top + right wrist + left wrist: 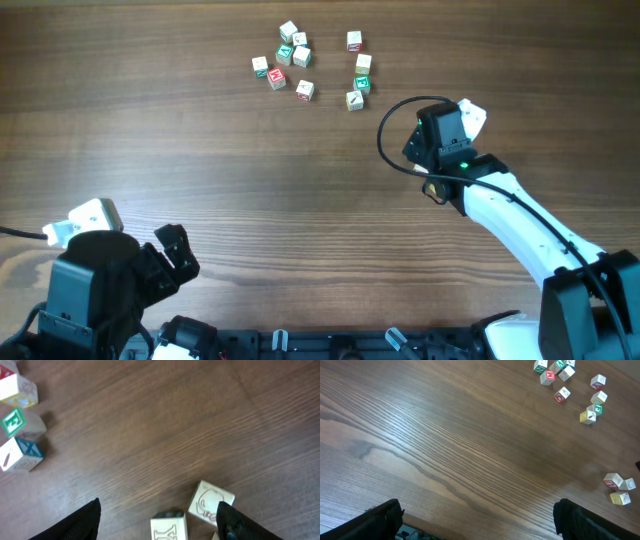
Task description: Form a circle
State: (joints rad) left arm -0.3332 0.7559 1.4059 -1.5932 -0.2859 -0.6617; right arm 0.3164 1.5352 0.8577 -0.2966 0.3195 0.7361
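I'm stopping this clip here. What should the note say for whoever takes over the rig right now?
Left claw: open, empty, parked at the near left of the table.
Right claw: open, straddling stray cubes; nothing looks gripped.
Cubes: loose clump at the far side, with a column of four to its right. The strays sit apart, nearer the robot.
Done: no closed circle yet.
Left: bring the strays up and spread the clump into a ring.
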